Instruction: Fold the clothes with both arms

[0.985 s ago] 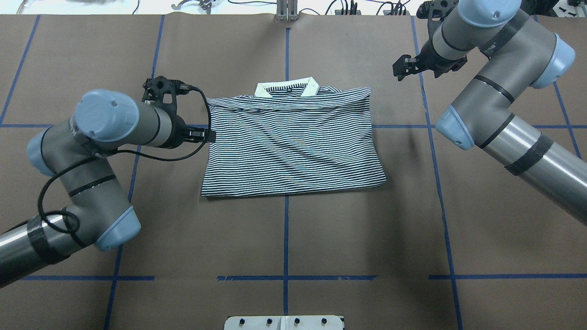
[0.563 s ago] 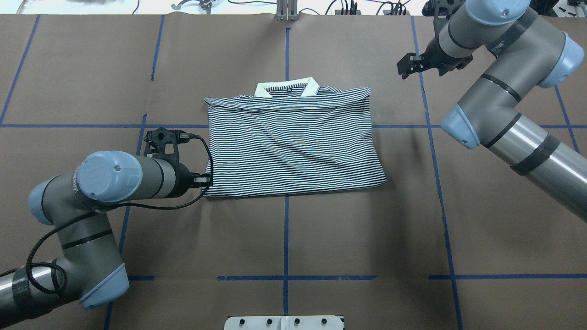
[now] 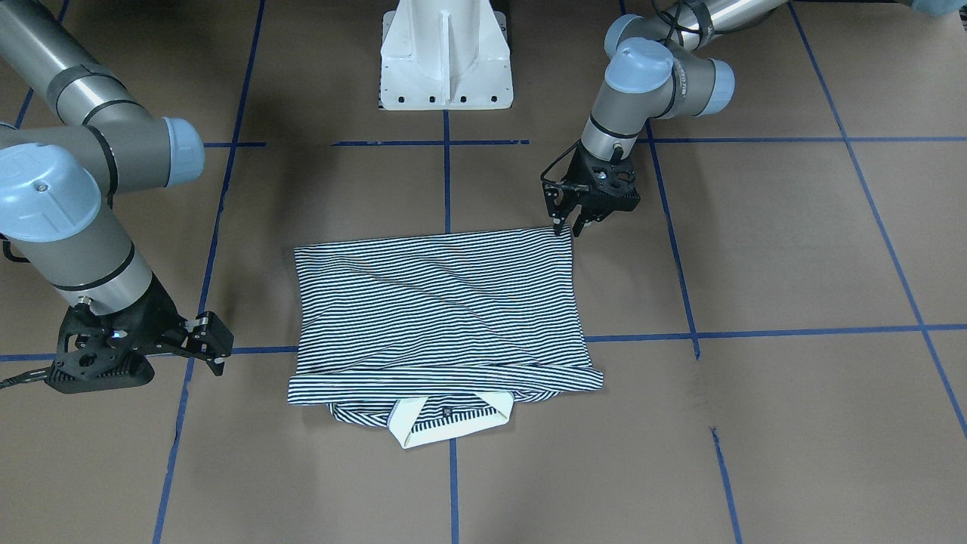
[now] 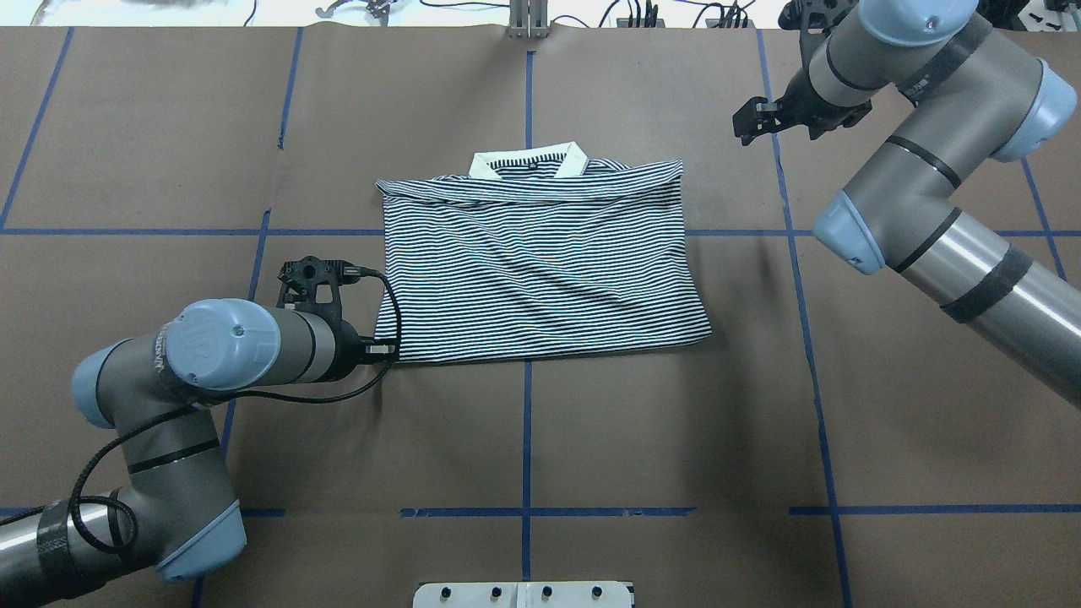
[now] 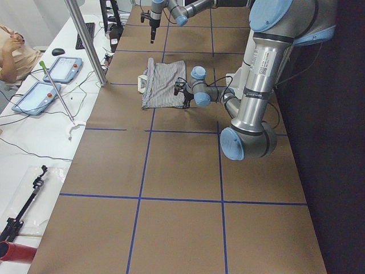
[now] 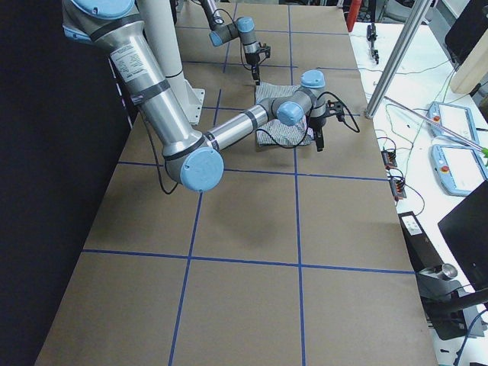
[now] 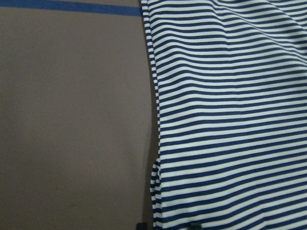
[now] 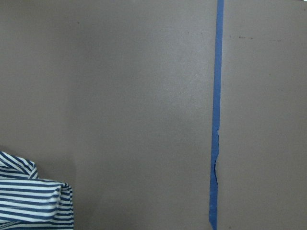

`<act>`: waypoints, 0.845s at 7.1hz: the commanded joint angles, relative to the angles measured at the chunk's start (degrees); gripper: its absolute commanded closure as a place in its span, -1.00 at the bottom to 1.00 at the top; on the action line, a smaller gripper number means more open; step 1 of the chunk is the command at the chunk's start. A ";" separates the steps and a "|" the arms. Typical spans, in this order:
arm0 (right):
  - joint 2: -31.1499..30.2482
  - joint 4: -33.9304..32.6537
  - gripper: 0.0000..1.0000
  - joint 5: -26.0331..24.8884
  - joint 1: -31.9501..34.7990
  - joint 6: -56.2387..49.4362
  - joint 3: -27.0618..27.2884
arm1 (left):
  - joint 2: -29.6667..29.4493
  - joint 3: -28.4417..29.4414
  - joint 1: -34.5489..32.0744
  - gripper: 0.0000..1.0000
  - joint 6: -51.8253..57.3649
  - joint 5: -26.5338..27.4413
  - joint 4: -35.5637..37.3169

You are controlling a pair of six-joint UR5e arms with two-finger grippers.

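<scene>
Polo shirt mid-counter, sleeves tucked in, rectangular. Left hand partly open, straddling near hem corner. Right hand open, well apart. Hem-to-collar fold probably remains.

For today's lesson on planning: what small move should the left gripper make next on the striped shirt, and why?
Probably close the left gripper on the shirt corner: its partly open jaws straddle the hem edge there, while the right gripper hangs off the cloth.

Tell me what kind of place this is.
Likely a robotics lab workcell: the left arm and right arm flank a polo shirt on a table gridded with blue tape, beside a bench holding control tablets.
</scene>
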 commanded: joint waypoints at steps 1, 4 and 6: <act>-0.18 0.00 -1.00 0.00 0.00 0.00 0.00 | -0.10 0.08 0.89 0.95 -0.05 0.09 0.01; -0.26 0.00 -1.00 -0.09 0.00 0.35 0.08 | 0.51 -0.80 0.46 1.00 1.44 -0.17 -0.07; -0.18 0.09 -1.00 -0.17 -0.08 0.78 0.08 | 0.51 0.33 -4.43 1.00 12.03 0.01 0.10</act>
